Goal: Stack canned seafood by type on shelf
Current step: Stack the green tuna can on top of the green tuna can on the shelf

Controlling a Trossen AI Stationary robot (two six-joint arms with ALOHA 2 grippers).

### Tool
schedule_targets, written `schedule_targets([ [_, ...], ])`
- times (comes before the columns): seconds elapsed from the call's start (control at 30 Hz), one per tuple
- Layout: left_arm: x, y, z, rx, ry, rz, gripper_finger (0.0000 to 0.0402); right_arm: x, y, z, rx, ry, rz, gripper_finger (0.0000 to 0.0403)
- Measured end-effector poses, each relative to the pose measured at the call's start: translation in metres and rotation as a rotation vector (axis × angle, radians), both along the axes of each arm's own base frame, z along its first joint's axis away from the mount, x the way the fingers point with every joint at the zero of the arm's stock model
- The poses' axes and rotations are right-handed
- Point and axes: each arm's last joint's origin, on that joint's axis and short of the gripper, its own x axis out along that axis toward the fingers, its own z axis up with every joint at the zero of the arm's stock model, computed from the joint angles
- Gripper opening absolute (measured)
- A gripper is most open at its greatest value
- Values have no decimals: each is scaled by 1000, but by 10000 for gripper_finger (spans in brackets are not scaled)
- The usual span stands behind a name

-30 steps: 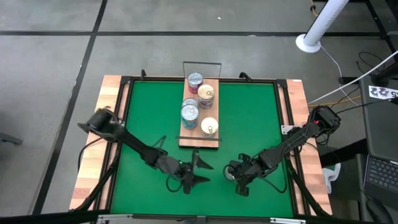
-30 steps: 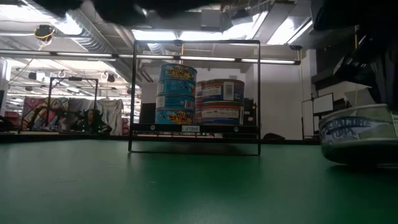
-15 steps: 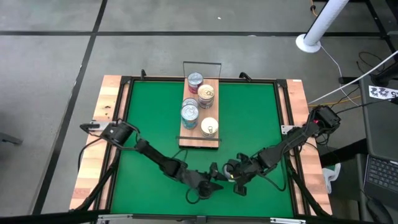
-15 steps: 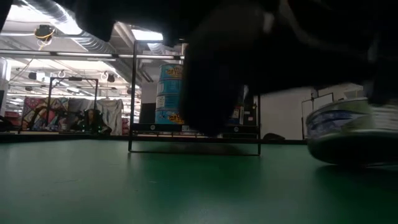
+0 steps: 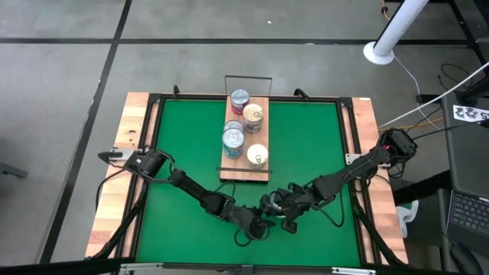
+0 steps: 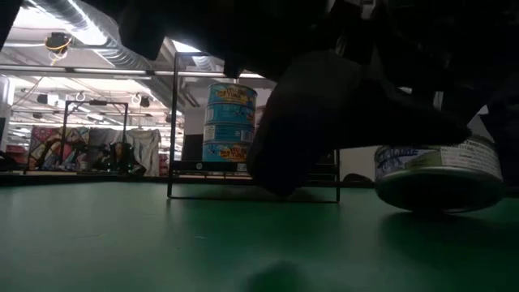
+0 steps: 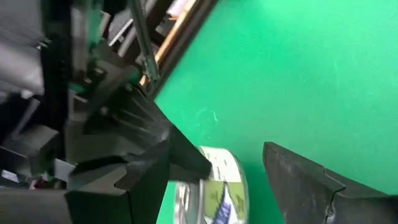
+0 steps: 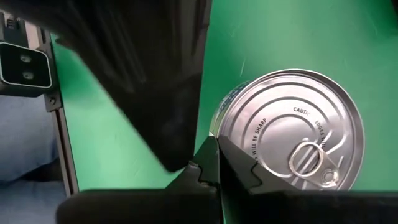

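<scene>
Green matting (image 5: 306, 145) covers the table under both dark arms, which meet near its front edge. Left gripper (image 5: 263, 220) stands spread wide, its fingers (image 7: 298, 180) on either side of a round silver tin with a blue-and-white label (image 7: 214, 193), gripping nothing. Right gripper (image 5: 284, 215) is closed, its tips pinching the rim of the same lifted tin, whose lid shows a ring pull. Behind, the light-brown wooden shelf board (image 5: 246, 169) carries five stacks of tins (image 5: 233, 139), well apart from the held tin.
</scene>
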Motion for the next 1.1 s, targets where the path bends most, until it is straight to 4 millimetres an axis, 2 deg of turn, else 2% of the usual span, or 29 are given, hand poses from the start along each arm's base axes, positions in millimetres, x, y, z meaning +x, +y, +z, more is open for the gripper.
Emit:
schedule_targets([
  [0.33,-6,0,-10,39,92,60,253,0,2,1,37,1,14,0],
  [0.8,-5,3,-10,30,91,70,249,5,6,5,91,-53,29,0],
  [0.9,-5,2,-10,30,91,68,226,5,6,5,97,-49,34,0],
  [1.1,-6,1,-10,9,97,70,145,5,6,5,104,-45,39,0],
])
